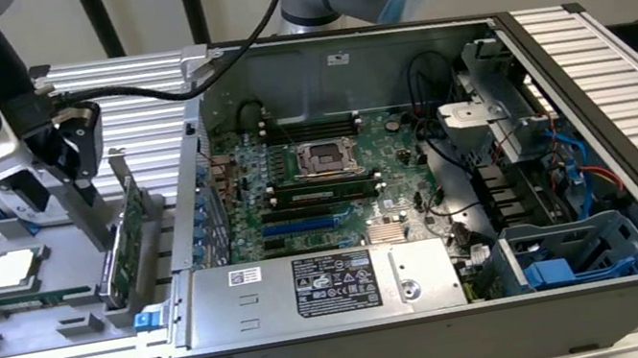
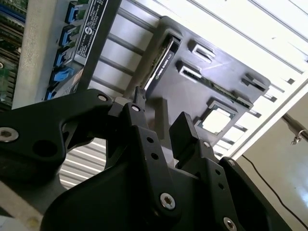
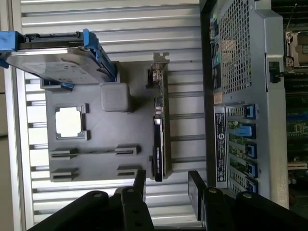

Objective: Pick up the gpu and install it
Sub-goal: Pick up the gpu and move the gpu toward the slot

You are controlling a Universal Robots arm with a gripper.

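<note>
The gpu [image 1: 120,246] stands on its long edge in a slot of the grey parts tray [image 1: 50,273], at the exterior view's left beside the open computer case [image 1: 449,332]. Its silver end bracket [image 1: 121,178] points up. In the first wrist view the gpu [image 3: 158,134] appears edge-on as a thin dark and green strip. My gripper [image 1: 77,146] hangs above the tray, over the card. It is open, and in both wrist views the black fingers [image 3: 139,185] [image 2: 139,113] are apart with nothing between them. The gripper's gap [image 3: 167,185] [image 2: 161,120] lines up roughly with the gpu [image 2: 161,62].
The tray also holds a silver hard drive in a blue frame [image 3: 57,62], a square processor [image 3: 70,121] and a thin memory stick [image 3: 94,151]. Inside the case lies the green motherboard [image 1: 307,181] with blue slots [image 1: 301,226], a power supply [image 1: 311,287] and cables [image 1: 575,156].
</note>
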